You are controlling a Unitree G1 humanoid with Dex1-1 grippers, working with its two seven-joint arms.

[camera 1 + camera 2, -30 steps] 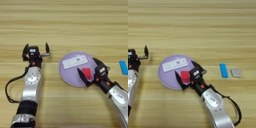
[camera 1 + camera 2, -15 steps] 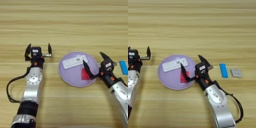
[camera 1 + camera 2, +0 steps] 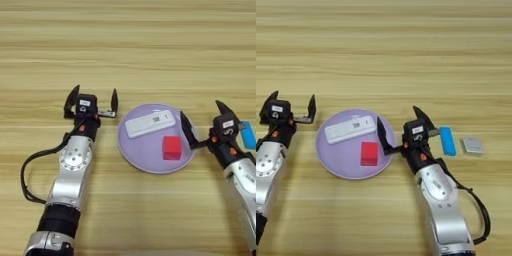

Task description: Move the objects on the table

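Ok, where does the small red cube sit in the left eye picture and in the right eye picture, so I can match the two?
Left eye view: the small red cube lies right of centre, on the round lilac plate, towards its right side.
Right eye view: the same cube lies left of centre, on the plate.
Shared landmark: the slim white bar-shaped device lies on the plate just above the cube in both.

Bright even light, perhaps slightly soft.
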